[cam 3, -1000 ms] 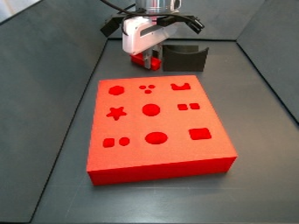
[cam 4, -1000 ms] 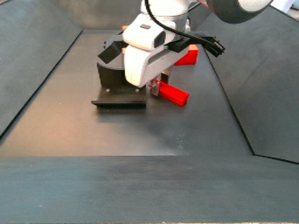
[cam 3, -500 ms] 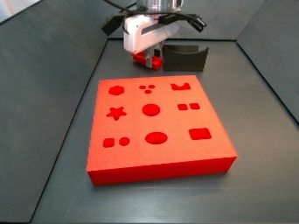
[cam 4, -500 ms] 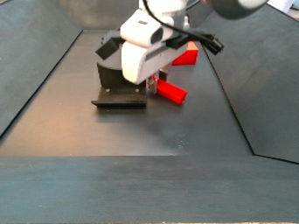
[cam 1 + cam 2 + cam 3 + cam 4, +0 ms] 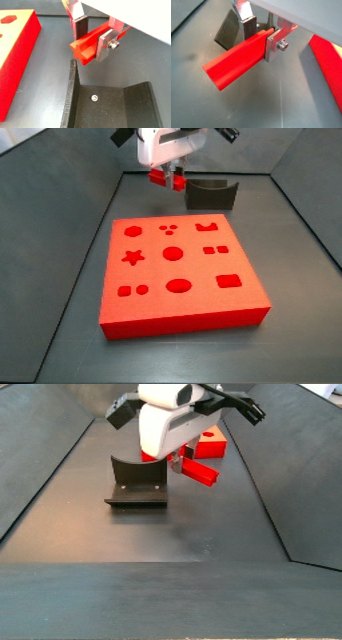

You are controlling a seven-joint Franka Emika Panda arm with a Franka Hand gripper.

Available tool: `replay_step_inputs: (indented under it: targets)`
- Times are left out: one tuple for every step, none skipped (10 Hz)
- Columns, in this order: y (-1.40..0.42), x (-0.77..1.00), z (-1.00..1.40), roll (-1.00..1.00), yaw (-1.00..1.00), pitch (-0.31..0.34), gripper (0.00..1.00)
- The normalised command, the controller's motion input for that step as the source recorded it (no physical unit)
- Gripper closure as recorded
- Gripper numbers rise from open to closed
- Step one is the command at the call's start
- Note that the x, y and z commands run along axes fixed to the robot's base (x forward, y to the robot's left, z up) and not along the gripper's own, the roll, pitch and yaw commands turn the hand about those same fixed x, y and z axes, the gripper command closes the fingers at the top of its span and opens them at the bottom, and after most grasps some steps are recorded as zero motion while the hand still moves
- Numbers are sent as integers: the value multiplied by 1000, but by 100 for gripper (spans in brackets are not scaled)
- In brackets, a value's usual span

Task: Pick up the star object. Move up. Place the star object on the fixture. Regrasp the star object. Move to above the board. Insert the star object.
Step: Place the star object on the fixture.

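Gripper (image 5: 92,39): hovering clear of the floor beside the fixture (image 5: 210,195), its fingers (image 5: 272,47) clamping the red star object (image 5: 236,64). Red board (image 5: 178,274): lying well apart, star-shaped slot (image 5: 134,256) unfilled.

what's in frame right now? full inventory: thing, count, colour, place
star object: 1, red, a long bar clamped between the gripper fingers, lifted off the floor beside the fixture.
board: 1, red-orange block with shaped cutouts (star, circles, squares and others), lying on the dark floor in the middle of a side view.
fixture: 1, dark L-shaped bracket on a base plate, standing on the floor beyond the board, nothing on it.
floor: 1, dark grey, walled at the sides, under everything.
gripper: 1, silver plate fingers with dark pads on a white wrist body, in the air near the fixture, shut on the star object.
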Motion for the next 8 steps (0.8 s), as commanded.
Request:
replay_step_inputs:
  targets:
    - [0, 4, 1000, 5, -1, 0, 100]
    - [4, -16, 1000, 22, -1, 29, 100]
    - [4, -21, 1000, 38, -5, 40, 100]
    - [6, -24, 1000, 54, -4, 47, 100]
    - [5, -26, 1000, 70, -1, 54, 100]
    - [6, -28, 1000, 85, 2, 61, 100]
    - [7, -29, 935, 103, 11, 68, 100]
    - [6, -25, 783, 113, 17, 73, 100]
